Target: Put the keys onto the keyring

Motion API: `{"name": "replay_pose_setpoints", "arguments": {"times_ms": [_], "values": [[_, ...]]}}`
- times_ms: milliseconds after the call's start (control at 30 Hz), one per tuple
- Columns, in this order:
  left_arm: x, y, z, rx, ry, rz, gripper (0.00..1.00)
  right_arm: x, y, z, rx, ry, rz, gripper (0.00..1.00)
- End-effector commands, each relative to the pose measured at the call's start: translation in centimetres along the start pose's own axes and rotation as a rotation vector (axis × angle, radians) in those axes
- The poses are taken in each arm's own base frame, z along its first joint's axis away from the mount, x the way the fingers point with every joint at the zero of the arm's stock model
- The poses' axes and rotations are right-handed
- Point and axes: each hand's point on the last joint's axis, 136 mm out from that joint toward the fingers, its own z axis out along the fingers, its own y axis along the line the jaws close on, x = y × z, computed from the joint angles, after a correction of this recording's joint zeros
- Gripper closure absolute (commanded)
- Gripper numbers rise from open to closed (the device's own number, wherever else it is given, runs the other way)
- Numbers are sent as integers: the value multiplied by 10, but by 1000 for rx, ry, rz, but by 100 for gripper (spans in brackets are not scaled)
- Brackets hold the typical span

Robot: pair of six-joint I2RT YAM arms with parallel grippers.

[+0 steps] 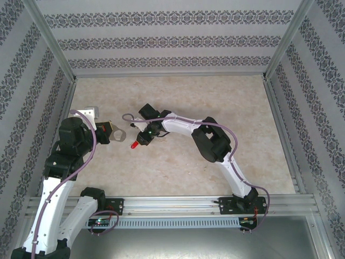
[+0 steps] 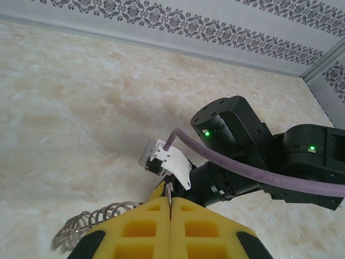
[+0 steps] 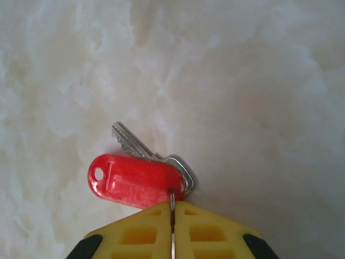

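Yellow pads (image 2: 145, 229) of the left gripper (image 2: 170, 202) are seen closed on the keyring (image 2: 89, 224), its coiled rings partly hidden behind them. Just to the right, the keys (image 3: 135, 181) are held by their thin ring (image 3: 172, 197) in the right gripper (image 3: 172, 205), jaws pinched together; that ring is mostly hidden between the pads.

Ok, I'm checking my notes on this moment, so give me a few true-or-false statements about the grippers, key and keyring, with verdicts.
1. The right gripper holds the red tag. True.
2. The key lies apart from the red tag. False: they are joined at one end.
3. The left gripper is shut on the keyring. True.
4. The red tag already hangs on the keyring. False: the top view shows a gap between them.
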Motion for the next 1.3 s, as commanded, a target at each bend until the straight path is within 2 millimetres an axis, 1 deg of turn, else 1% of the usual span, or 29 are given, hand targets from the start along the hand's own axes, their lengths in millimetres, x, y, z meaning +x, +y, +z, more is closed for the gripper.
{"name": "replay_pose_setpoints", "arguments": {"times_ms": [0, 167, 300, 367, 467, 567, 733, 867, 967, 1067, 1167, 1267], "values": [[-13, -2, -6, 5, -47, 18, 100, 8, 5, 9, -28, 31, 2, 93], [-13, -2, -7, 3, -46, 22, 100, 7, 8, 7, -37, 26, -1, 100], [-13, -2, -7, 4, -47, 25, 100, 3, 12, 1, -44, 12, -14, 100], [-12, -2, -7, 5, -44, 29, 100, 0, 15, -6, -47, -5, -27, 100], [-12, -3, -7, 11, -43, 39, 100, -8, 21, -25, -46, -50, -52, 100], [-12, -6, -6, 23, -37, 61, 100, -11, 27, -53, -40, -110, -77, 100], [-12, -11, -2, 52, -20, 109, 100, -7, 40, -105, -16, -193, -125, 100], [-13, -20, 6, 109, -2, 147, 100, -3, 60, -152, -10, -297, -189, 100], [-20, -36, 9, 198, -20, 182, 100, 1, 75, -193, -3, -389, -244, 100], [-28, -57, 8, 316, -56, 221, 100, 9, 95, -233, 6, -448, -315, 100], [-37, -81, 2, 453, -102, 265, 100, 16, 115, -276, 16, -515, -366, 100], [-42, -109, -10, 610, -135, 326, 100, 23, 128, -316, 49, -581, -390, 100]]}}
